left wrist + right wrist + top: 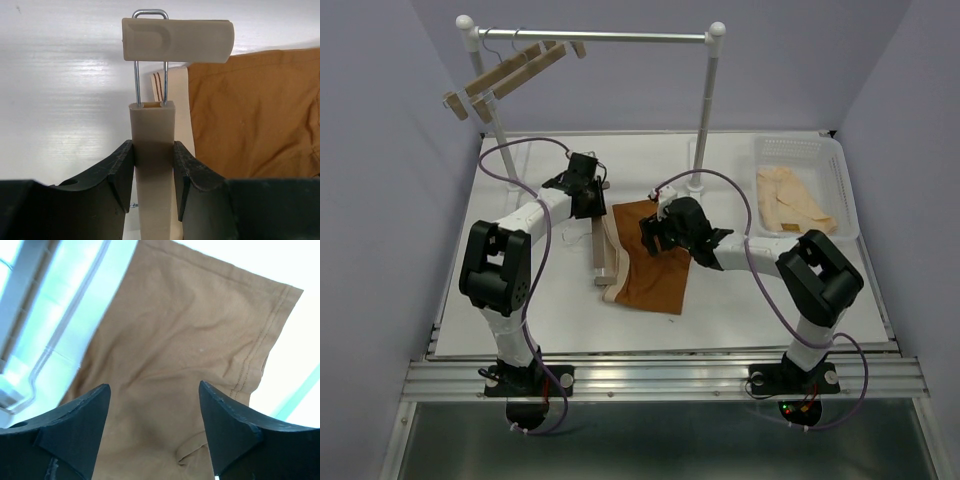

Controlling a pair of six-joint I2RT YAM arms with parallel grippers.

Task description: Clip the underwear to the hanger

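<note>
The rust-brown underwear (655,262) lies flat mid-table, its pale beige waistband (613,250) on the left side. The light-wood hanger (597,240) lies along the waistband. My left gripper (588,192) is shut on the hanger's bar (152,150) near its far end; a wooden clip (177,40) on wire legs sits just beyond the fingers. The underwear (250,115) shows to the right of the bar. My right gripper (655,228) is open just above the underwear (185,350), its fingers (75,415) spread over the fabric, holding nothing.
A metal clothes rail (595,37) stands at the back with several wooden hangers (510,75) on its left end. A white basket (810,185) at the back right holds a pale cream garment (790,200).
</note>
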